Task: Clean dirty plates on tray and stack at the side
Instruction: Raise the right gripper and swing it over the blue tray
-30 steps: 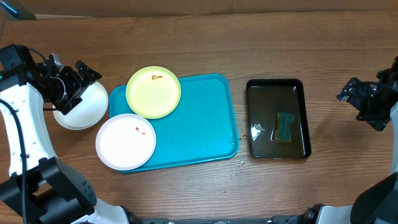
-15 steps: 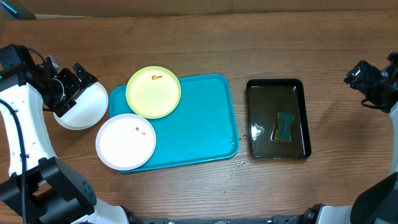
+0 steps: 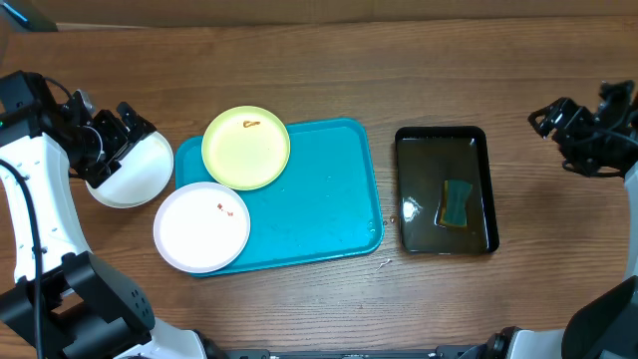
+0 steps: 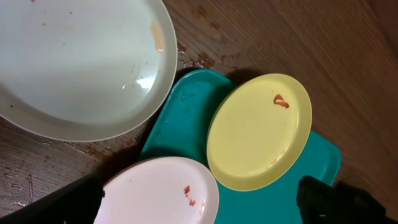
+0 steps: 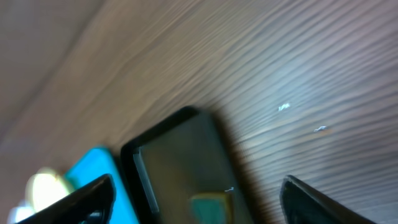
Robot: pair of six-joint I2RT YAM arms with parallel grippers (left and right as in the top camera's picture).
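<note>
The turquoise tray (image 3: 309, 199) lies mid-table. A pale yellow-green plate (image 3: 246, 147) with a small red smear rests on its far left corner. A white plate (image 3: 201, 226) with a red smear overlaps its near left edge. A second white plate (image 3: 135, 175) lies on the table left of the tray. My left gripper (image 3: 130, 125) is open and empty, over that plate's far edge. In the left wrist view I see the white plate (image 4: 74, 62), the yellow-green plate (image 4: 258, 130), the smeared white plate (image 4: 161, 193) and the tray (image 4: 180, 118). My right gripper (image 3: 553, 125) is open and empty, right of the black tray.
A glossy black tray (image 3: 446, 150) holding water and a green-yellow sponge (image 3: 457, 202) stands right of the turquoise tray. It also shows, blurred, in the right wrist view (image 5: 180, 155). Small water drops lie on the wood between the trays.
My right gripper has moved up and to the left, toward the black tray's far right corner. The left arm and the plates have not moved.
</note>
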